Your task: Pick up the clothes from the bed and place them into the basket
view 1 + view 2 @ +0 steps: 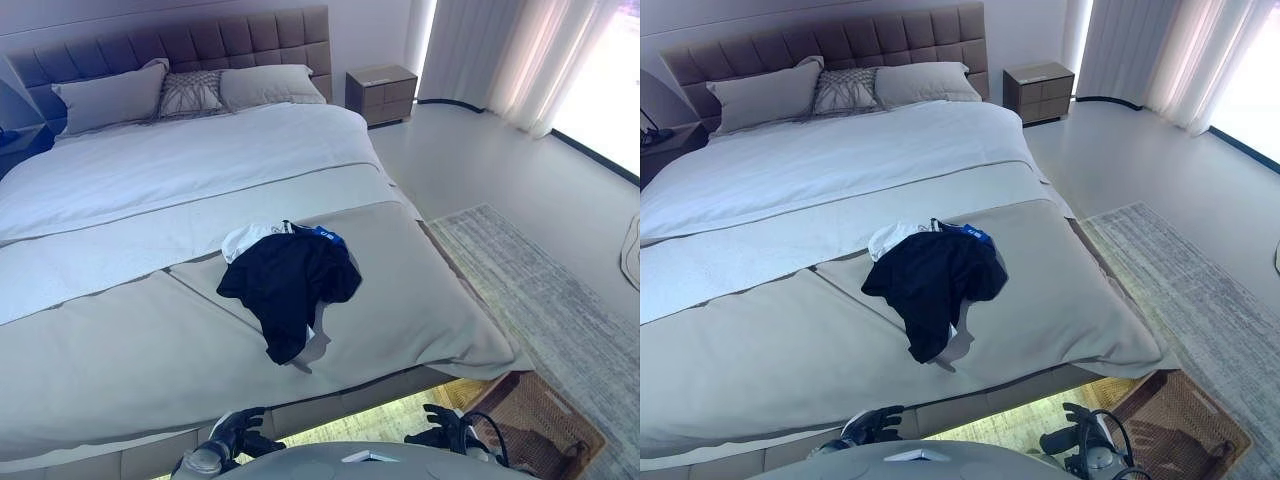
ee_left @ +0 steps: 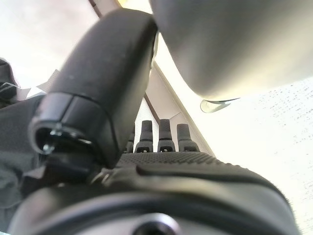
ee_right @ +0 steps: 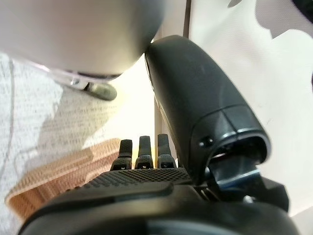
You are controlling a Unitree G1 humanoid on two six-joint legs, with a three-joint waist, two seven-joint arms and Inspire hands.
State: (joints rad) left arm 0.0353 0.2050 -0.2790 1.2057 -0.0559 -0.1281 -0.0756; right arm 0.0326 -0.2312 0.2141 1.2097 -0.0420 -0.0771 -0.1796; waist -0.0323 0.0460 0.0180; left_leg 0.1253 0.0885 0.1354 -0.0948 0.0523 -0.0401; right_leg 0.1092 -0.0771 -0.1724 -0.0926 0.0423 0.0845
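Observation:
A pile of clothes (image 1: 290,278) lies on the grey bed cover (image 1: 420,300) near the foot of the bed: a black garment on top, with white and blue pieces showing at its far edge. A brown woven basket (image 1: 540,420) stands on the floor at the bed's near right corner. My left hand (image 1: 240,432) is low at the foot of the bed, open and empty, with its fingers (image 2: 166,137) straight. My right hand (image 1: 445,428) is low beside the basket, open and empty, with its fingers (image 3: 141,149) straight. Both hands are well short of the clothes.
Pillows (image 1: 110,95) lean on the padded headboard. A wooden nightstand (image 1: 382,93) stands at the far right of the bed. A grey rug (image 1: 540,290) lies on the floor to the right, with curtains (image 1: 500,50) beyond.

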